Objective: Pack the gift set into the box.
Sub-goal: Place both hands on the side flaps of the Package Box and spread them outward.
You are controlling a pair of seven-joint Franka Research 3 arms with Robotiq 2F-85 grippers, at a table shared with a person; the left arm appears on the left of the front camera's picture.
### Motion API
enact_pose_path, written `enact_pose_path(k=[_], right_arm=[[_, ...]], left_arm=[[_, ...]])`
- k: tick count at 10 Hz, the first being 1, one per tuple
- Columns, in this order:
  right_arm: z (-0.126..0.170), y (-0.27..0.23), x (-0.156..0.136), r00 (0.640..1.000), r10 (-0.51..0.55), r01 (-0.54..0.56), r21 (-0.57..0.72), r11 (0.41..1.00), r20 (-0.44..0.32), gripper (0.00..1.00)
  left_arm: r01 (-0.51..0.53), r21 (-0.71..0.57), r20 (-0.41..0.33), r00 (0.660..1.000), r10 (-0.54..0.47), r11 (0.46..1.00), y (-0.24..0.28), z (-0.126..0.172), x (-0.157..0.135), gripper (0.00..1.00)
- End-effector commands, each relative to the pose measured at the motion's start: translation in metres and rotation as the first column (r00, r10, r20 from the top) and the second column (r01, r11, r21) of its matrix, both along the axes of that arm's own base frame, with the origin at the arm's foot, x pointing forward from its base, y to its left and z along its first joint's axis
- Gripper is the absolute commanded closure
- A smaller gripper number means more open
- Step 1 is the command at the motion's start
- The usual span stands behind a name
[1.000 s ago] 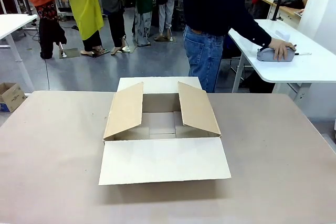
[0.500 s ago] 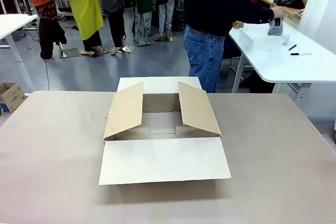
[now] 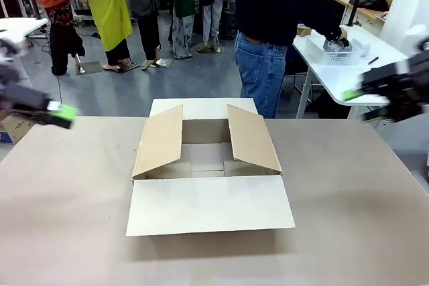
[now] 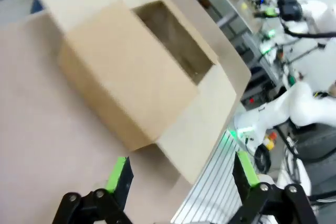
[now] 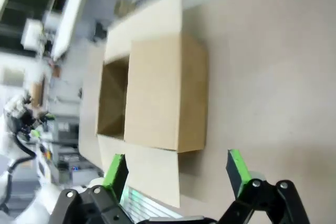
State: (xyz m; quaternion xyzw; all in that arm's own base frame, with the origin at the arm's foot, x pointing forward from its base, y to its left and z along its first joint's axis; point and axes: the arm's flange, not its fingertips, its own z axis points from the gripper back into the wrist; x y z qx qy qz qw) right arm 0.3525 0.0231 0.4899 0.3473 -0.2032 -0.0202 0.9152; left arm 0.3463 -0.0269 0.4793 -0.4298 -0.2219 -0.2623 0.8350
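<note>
Brown cardboard box [image 3: 208, 165], one, four flaps open, centred on my table [image 3: 60, 219], one white basket [image 3: 335, 51] on far side table [image 3: 322, 72], one hand [image 3: 337, 38] inside, I read left gripper [image 4: 181, 167] and right gripper [image 5: 175, 165] both jaws apart, empty.

The box [image 3: 208, 165] sits mid-bench [image 3: 67, 232], its mouth partly roofed. The left flap [image 3: 159, 140] and right flap [image 3: 253, 137] lean inward over it, leaving a narrower slot between them open from above. The near flap [image 3: 209, 204] sticks outward above the bench. Bare bench runs either side of the box. The left claw [image 3: 64, 113] and right claw [image 3: 365, 102], both spread wide, hang well apart from the box.
</note>
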Motion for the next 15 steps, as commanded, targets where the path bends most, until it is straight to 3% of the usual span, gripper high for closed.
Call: enact_pose_path(k=[1,3,4,6,7,8,9,11,12,13,14,15], right_arm=[[0.010,-0.051,-0.009,0.997,-0.072,0.070,0.047,0.996,0.022,0.00],[0.010,-0.051,-0.009,0.997,-0.072,0.070,0.047,0.996,0.022,0.00],[0.010,-0.051,-0.009,0.997,-0.072,0.070,0.047,0.996,0.022,0.00],[0.008,-0.052,-0.006,0.996,-0.087,0.086,0.050,0.995,0.018,0.00],[0.006,-0.039,-0.013,0.981,0.161,-0.152,0.086,0.985,-0.106,0.00],[0.006,-0.029,-0.017,0.952,0.250,-0.235,0.103,0.967,-0.176,0.00],[0.007,-0.023,-0.018,0.947,0.267,-0.247,0.124,0.961,-0.179,0.00],[0.004,-0.009,-0.012,0.948,0.266,-0.245,0.133,0.960,-0.177,0.00],[0.002,-0.004,-0.007,0.967,0.199,-0.183,0.106,0.977,-0.159,0.00],[-0.002,-0.004,-0.024,0.943,0.271,-0.246,0.145,0.958,-0.191,0.00],[-0.002,-0.004,-0.024,0.943,0.271,-0.246,0.145,0.958,-0.191,0.00],[-0.002,-0.004,-0.024,0.943,0.271,-0.246,0.145,0.958,-0.191,0.00]], left_arm=[[-0.066,-0.064,-0.014,0.998,0.065,0.996,0.056,-0.019,0.001,0.00],[-0.066,-0.064,-0.014,0.998,0.065,0.996,0.056,-0.019,0.001,0.00],[-0.033,-0.014,-0.012,0.999,0.033,0.999,0.011,-0.002,0.002,0.00],[-0.234,0.049,-0.107,0.965,0.238,0.971,-0.025,0.027,0.018,0.00],[-0.238,0.082,-0.133,0.960,0.247,0.968,-0.048,0.043,0.028,0.00],[-0.253,0.127,-0.133,0.954,0.270,0.959,-0.070,0.056,0.039,0.00],[-0.316,0.167,-0.125,0.933,0.338,0.934,-0.092,0.064,0.051,0.00],[-0.379,0.246,-0.149,0.895,0.421,0.892,-0.161,0.055,0.064,0.00],[-0.321,0.329,-0.127,0.917,0.378,0.888,-0.192,0.028,0.048,0.00],[-0.350,0.183,-0.114,0.920,0.374,0.919,-0.141,0.066,0.053,0.00],[-0.350,0.183,-0.114,0.920,0.374,0.919,-0.141,0.066,0.053,0.00],[-0.343,0.244,-0.118,0.918,0.379,0.907,-0.183,0.043,0.053,0.00]])
